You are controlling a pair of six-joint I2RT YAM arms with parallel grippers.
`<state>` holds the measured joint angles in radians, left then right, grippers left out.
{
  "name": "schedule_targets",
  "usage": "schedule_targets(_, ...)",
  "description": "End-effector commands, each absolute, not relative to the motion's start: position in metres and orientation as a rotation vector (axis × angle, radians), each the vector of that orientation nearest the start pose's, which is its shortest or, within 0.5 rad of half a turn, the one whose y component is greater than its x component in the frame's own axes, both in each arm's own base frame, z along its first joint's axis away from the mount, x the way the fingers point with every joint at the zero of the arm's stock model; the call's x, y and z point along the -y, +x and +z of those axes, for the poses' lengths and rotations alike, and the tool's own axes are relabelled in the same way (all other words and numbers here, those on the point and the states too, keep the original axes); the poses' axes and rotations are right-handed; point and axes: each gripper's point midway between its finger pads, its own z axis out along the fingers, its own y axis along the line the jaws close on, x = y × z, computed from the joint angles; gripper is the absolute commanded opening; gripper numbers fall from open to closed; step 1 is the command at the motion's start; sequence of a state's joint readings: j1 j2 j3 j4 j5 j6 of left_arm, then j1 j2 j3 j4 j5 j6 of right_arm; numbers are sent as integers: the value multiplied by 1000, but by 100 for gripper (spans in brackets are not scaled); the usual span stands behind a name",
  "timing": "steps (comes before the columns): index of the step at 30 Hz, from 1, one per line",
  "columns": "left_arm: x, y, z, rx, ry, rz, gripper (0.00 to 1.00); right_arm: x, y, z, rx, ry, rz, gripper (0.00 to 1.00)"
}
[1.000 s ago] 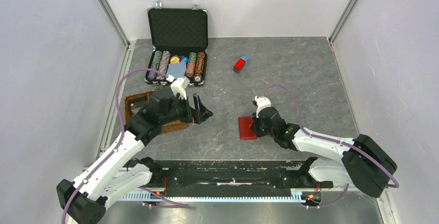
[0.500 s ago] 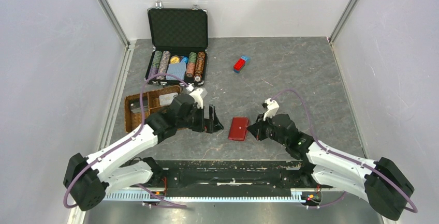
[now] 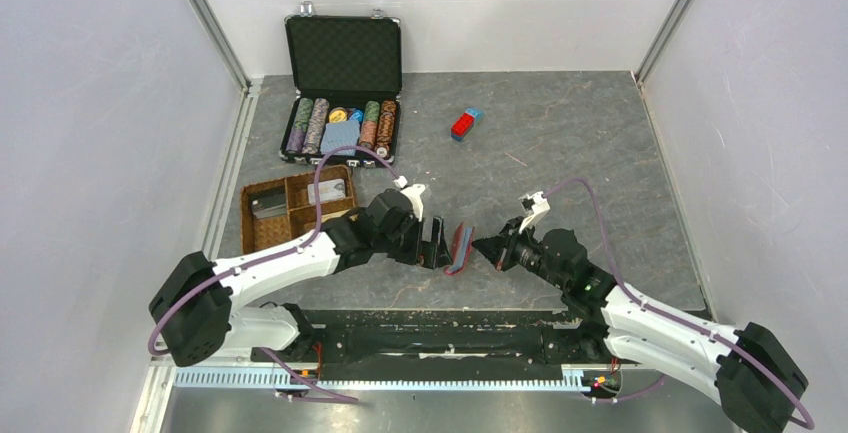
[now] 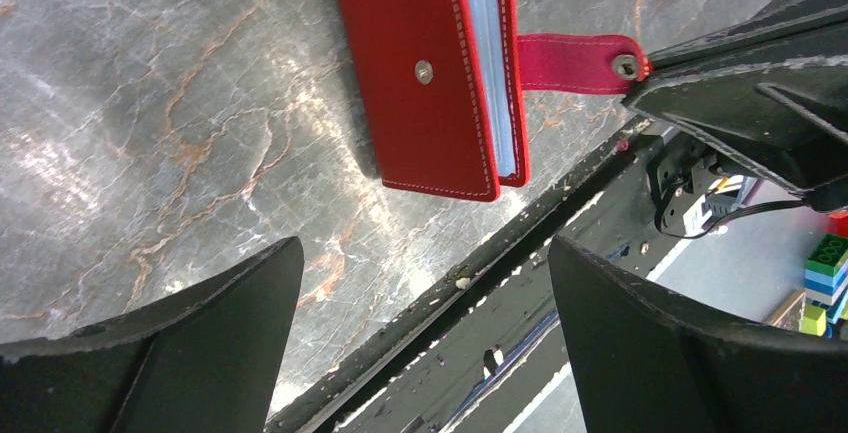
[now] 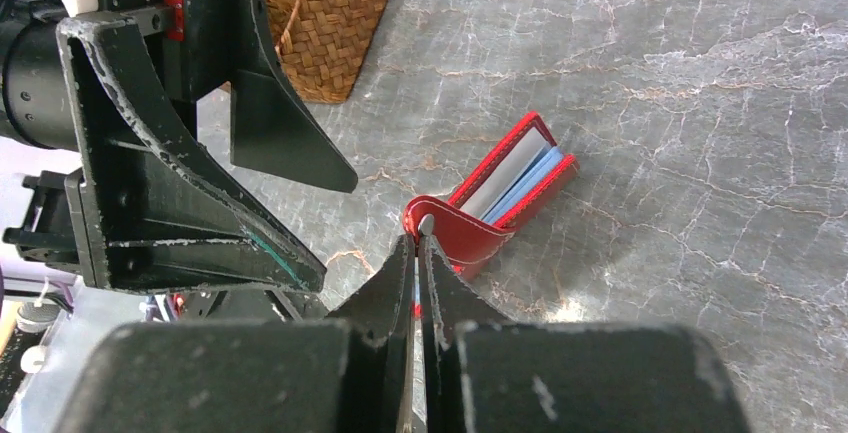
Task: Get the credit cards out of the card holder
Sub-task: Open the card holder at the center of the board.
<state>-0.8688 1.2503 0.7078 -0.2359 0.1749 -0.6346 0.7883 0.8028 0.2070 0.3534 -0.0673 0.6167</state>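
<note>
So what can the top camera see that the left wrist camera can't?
Only the top camera shows the poker chip case, the wicker tray and the little red-and-blue block. Only the left wrist camera shows the silver snap on the card holder and, plainly, the pale blue credit cards inside. Both show the red card holder, the open left pincer near it, and the shut right pincer pinching its strap.

No text, label, brand, number or sign can be read in any view; the card holder [image 4: 400, 103] has a plain red cover without lettering
</note>
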Motion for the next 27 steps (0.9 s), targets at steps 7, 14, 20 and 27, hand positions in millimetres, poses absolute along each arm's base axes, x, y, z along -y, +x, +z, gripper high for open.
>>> schedule_targets(7,323,167,114,-2401,426,-1004,100,-246,191,159,-1811,-171,1123,0)
schedule_targets(14,331,162,93,-2422,445,-991,100,-244,189,158,-1814,-168,1127,0)
schedule_targets(20,322,171,94,-2412,446,-892,98,-223,196,128,-1896,-129,959,0)
schedule_targets(27,309,175,94,-2406,346,-847,96,-164,210,80,-2044,17,555,0)
